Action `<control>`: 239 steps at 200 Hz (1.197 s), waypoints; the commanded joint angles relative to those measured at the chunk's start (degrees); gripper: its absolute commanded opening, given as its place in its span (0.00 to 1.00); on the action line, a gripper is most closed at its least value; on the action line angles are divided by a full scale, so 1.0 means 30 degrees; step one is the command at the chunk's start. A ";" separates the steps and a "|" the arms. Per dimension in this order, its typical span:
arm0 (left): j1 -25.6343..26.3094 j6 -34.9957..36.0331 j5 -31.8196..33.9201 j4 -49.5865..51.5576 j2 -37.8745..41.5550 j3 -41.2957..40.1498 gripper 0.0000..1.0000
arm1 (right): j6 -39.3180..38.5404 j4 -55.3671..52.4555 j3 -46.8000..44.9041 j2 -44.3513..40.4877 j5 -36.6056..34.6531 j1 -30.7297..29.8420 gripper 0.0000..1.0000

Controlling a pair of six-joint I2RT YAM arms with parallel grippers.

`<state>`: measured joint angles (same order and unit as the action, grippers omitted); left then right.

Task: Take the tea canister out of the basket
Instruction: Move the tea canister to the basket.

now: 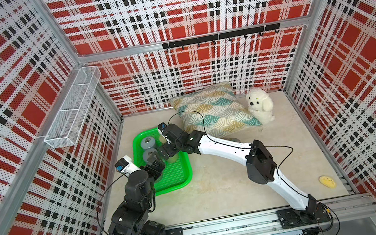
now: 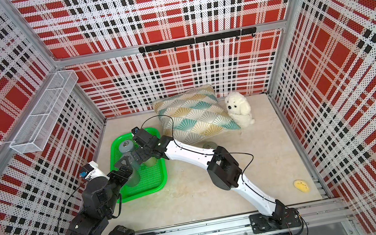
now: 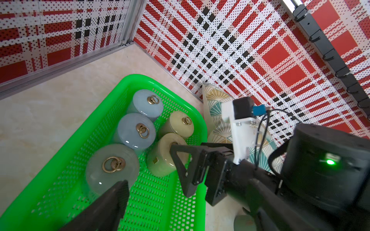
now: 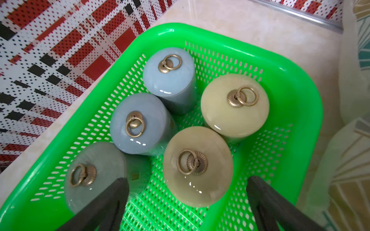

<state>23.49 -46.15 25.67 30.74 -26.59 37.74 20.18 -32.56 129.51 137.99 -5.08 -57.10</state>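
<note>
Five ring-lidded tea canisters (image 4: pixel 140 124) upright, packed close in green basket (image 4: pixel 308 100) on table (image 1: pixel 218 182), left side. Right fingers (image 4: pixel 268 204) spread wide astride tan canister (image 4: pixel 198 166), not touching. Left fingers (image 3: pixel 112 202) released above grey-green canister (image 3: pixel 112 166). Fan-print cushion (image 1: pixel 214 113) just beside basket, plush dog (image 1: pixel 260 106) at cushion's far side.

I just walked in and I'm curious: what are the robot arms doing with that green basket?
Two robot arms hang over the green basket, where five tea canisters stand. The right arm holds its jaws open around the tan canister. The left arm hangs, jaws open, beside the grey-green canister. Nothing is lifted yet.
</note>
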 commanded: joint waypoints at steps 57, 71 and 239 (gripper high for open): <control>-0.0050 -0.0217 -0.0882 0.0718 0.1290 0.0121 0.98 | -0.0027 0.0359 0.0892 0.1961 -0.0590 0.0059 0.95; -0.0021 -0.0232 -0.0852 0.0724 0.1238 0.0100 0.98 | 0.0127 0.0408 0.1036 0.2318 -0.0930 0.0057 0.95; 0.0138 -0.0041 -0.0731 0.0623 0.0975 0.0107 0.98 | 0.0796 0.2234 -0.1372 0.0630 0.0577 -0.0205 0.96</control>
<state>23.66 -46.54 22.96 32.47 -23.53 37.74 21.26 -24.43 130.80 144.99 -5.85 -57.28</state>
